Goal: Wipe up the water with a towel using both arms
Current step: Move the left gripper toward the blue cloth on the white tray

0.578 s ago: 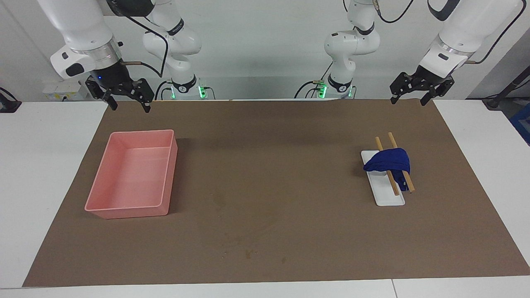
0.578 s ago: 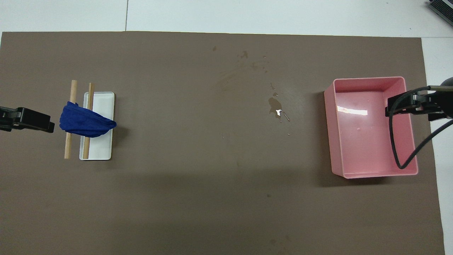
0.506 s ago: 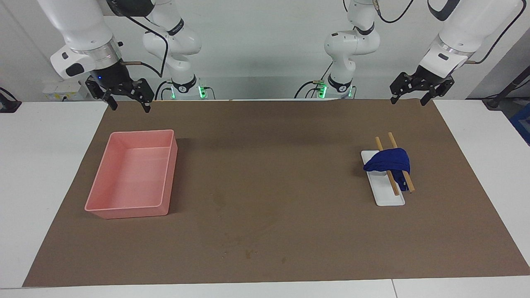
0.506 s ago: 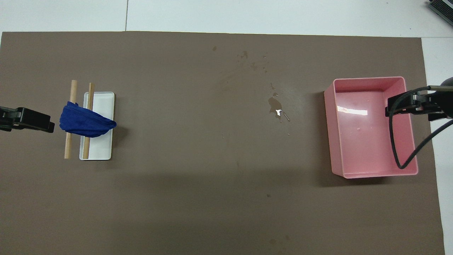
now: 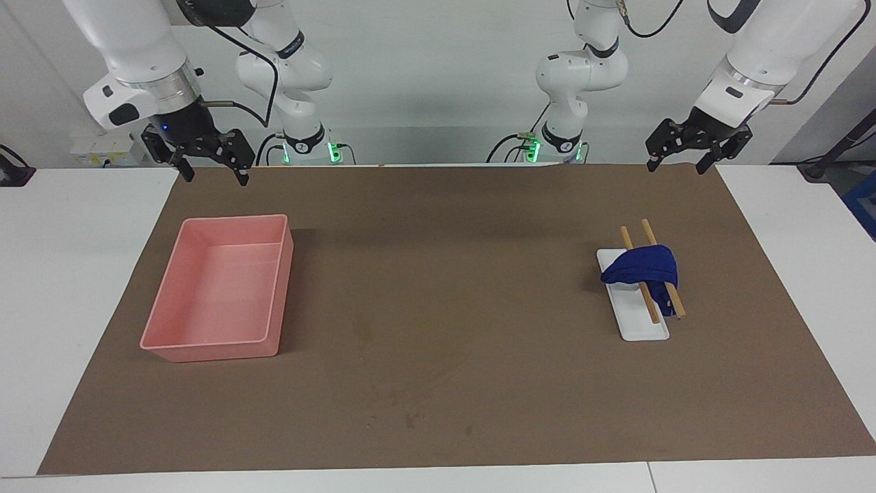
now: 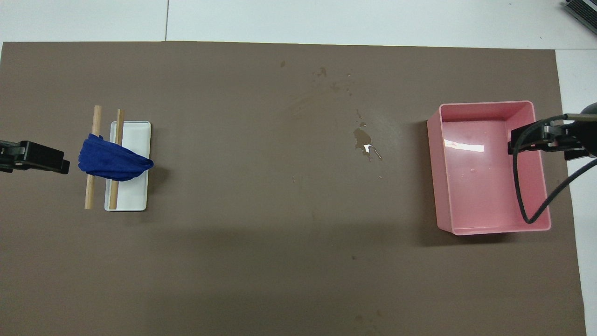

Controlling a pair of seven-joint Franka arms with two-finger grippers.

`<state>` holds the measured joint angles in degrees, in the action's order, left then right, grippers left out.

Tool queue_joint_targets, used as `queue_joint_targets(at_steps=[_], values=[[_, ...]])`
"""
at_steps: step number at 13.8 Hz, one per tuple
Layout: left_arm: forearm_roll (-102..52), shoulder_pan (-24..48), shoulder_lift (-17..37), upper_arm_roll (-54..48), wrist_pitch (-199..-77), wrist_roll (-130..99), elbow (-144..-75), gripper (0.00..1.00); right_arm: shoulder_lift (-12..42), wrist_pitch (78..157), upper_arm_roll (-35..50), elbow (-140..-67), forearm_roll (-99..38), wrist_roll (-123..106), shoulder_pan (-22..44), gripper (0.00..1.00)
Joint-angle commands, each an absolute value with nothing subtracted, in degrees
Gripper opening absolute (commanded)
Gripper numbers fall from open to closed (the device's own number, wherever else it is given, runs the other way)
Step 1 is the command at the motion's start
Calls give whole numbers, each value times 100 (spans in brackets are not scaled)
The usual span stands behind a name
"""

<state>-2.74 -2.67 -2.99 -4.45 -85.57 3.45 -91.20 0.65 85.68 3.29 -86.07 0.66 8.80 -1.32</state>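
Note:
The deep-blue towel (image 5: 642, 268) lies bunched over two wooden sticks (image 5: 658, 296) on a white flat rack (image 5: 640, 325), toward the left arm's end of the table; it also shows in the overhead view (image 6: 112, 163). A small water puddle (image 6: 364, 142) sits mid-mat, with droplets (image 6: 322, 72) farther from the robots. My left gripper (image 5: 675, 167) hangs open and empty in the air over the mat's edge at the left arm's end, apart from the towel; its tip shows in the overhead view (image 6: 63, 164). My right gripper (image 5: 214, 177) hangs open and empty over the mat's edge above the pink tray.
An empty pink tray (image 5: 159, 341) stands toward the right arm's end; it also shows in the overhead view (image 6: 433, 177). A brown mat (image 5: 479, 383) covers the white table. The right arm's black cable (image 6: 517, 186) hangs over the tray.
The left gripper has shifted very slightly toward the left arm's end of the table. The towel, the tray and the right gripper have not moved.

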Motion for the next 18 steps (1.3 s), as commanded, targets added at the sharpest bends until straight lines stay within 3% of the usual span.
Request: queue_joint_targets(at_steps=[1,3,9,14,16,18], values=[[-176,-396,-798,-466,-9671,448,-10182,100,-88,8578,378,-8798,176,773,-211,100],[-176,-404,-975,-466,-10666,431,-10887,100,-88,8587,378,-8798,167,773,-211,100],[-97,-624,-151,-466,-12513,439,-11521,100,-114,8578,378,-8842,149,765,-211,100],[114,-633,18,-466,-13569,404,-12277,99,-114,8578,378,-8851,149,765,-211,100],[114,-633,9,-466,-13570,413,-12278,91,-114,8587,378,-8859,149,765,-211,100],[114,-633,0,-466,-13544,404,-12305,75,-132,8587,378,-8894,141,765,-211,100]])
